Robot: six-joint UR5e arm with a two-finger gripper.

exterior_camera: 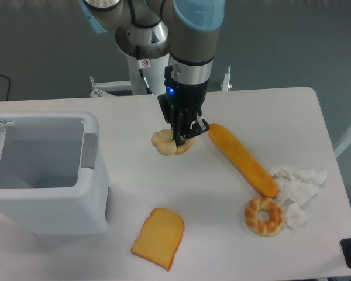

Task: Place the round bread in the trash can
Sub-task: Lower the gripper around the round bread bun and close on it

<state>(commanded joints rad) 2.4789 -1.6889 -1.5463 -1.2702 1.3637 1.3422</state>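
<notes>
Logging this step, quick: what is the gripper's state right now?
Gripper: shut on the pale beige lumpy round bread, holding it up off the white table.

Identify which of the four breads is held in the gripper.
The round bread, pale and lumpy, in the gripper. The baguette, twisted ring and toast slice lie apart.

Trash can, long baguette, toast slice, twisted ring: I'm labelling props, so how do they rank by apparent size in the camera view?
1. Trash can, by far the largest.
2. Long baguette.
3. Toast slice.
4. Twisted ring, smallest, though not far below the toast.
</notes>
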